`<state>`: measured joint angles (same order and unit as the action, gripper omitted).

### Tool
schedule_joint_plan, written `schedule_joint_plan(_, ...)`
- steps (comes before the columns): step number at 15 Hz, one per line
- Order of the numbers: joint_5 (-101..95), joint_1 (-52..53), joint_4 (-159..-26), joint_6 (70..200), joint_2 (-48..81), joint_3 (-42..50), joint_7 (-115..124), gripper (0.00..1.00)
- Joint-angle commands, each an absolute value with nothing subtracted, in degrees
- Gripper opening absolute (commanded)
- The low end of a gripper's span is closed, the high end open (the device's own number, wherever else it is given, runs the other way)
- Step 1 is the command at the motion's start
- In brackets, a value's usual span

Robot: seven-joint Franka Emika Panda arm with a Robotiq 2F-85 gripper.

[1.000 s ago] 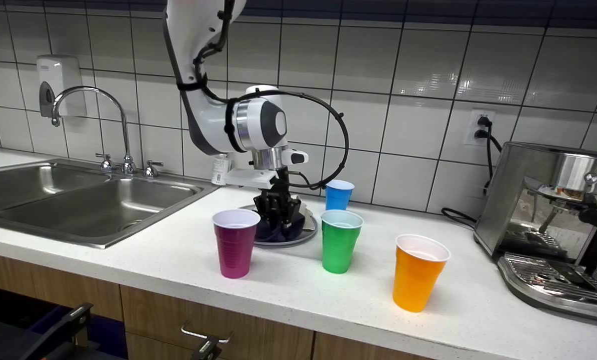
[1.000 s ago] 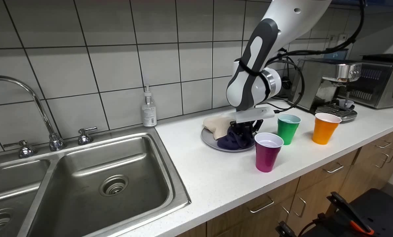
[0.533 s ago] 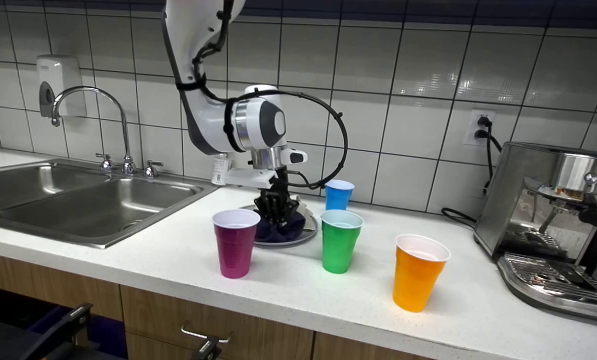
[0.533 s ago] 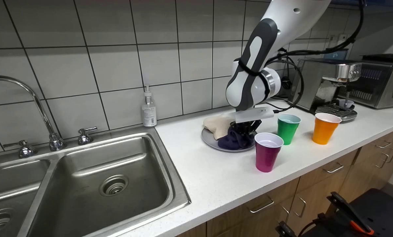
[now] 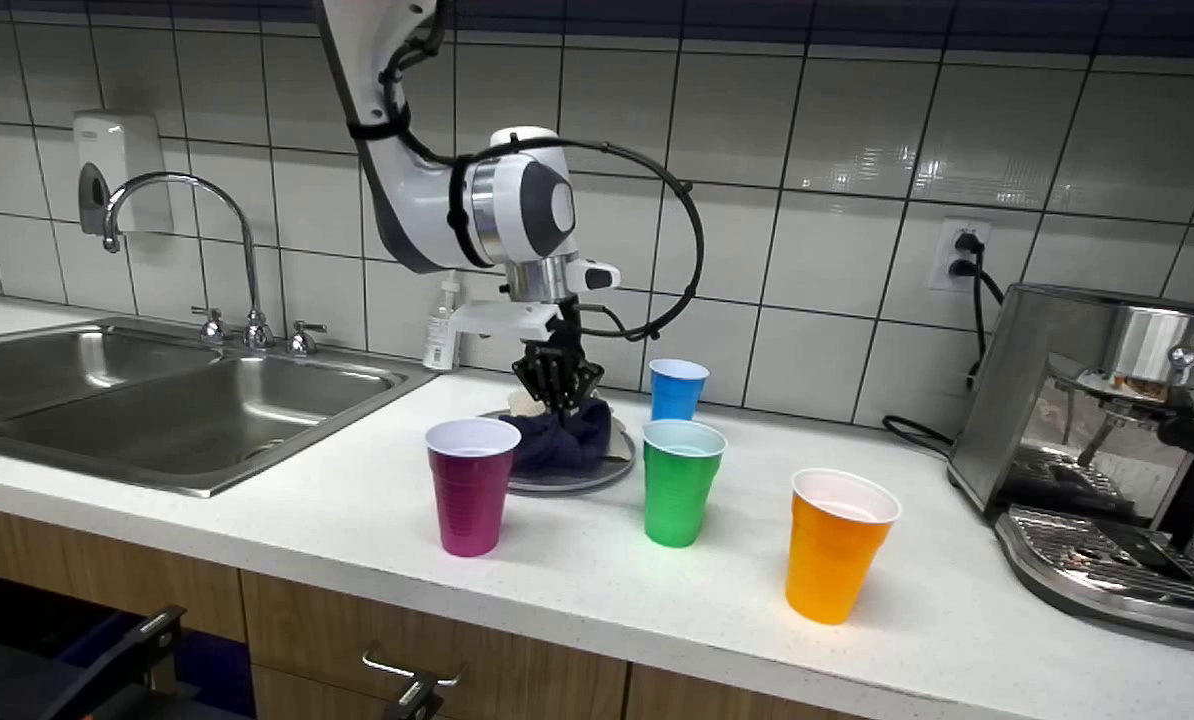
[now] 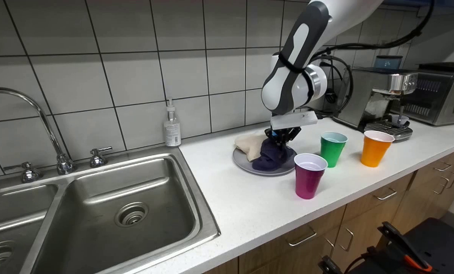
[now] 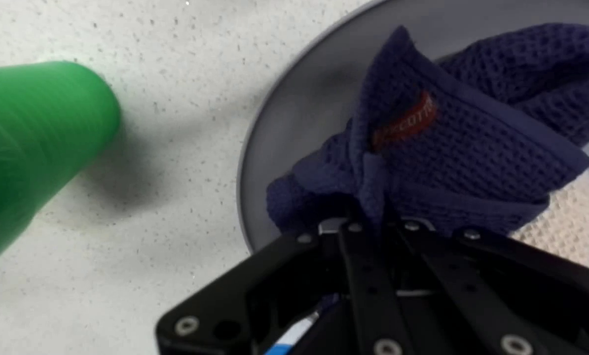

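Observation:
My gripper [image 7: 377, 224] is shut on a fold of a dark blue waffle cloth [image 7: 462, 143] that carries a red label. The pinched fold rises between the fingers, and the finger ends are partly hidden in fabric. In both exterior views the gripper [image 5: 559, 400] stands above the cloth [image 6: 269, 156], which is drawn up toward it while its lower part still seems to lie on a grey plate [image 6: 246, 163]. A beige cloth [image 6: 249, 146] shares the plate, behind the blue one, and shows partly under it in the wrist view.
A purple cup [image 5: 471, 500] and a green cup [image 5: 679, 490] stand close before the plate. An orange cup [image 5: 837, 560] is farther right, and a blue cup [image 5: 675, 392] near the wall. Around them are a sink [image 6: 132, 179], a soap bottle [image 6: 172, 127] and a coffee machine [image 5: 1107, 450].
The jaws closed on the blue cloth within the last second. Over the last half second the arm has risen, pulling the cloth's top upward. Plate and cups have stayed put.

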<state>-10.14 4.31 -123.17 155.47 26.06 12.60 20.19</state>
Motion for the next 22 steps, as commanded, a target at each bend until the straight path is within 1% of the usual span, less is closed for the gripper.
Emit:
schedule_joint_plan(1, -9.2, 3.0, -127.5, 155.4, 18.8, 11.5, 16.6, 0.02)
schedule_joint_plan(7, -7.4, 1.5, -132.3, 154.0, 9.6, 9.0, 11.5, 0.02)
schedule_joint_plan(22, 6.9, 3.0, -139.0, 151.6, -5.1, 0.2, -2.5, 0.02)
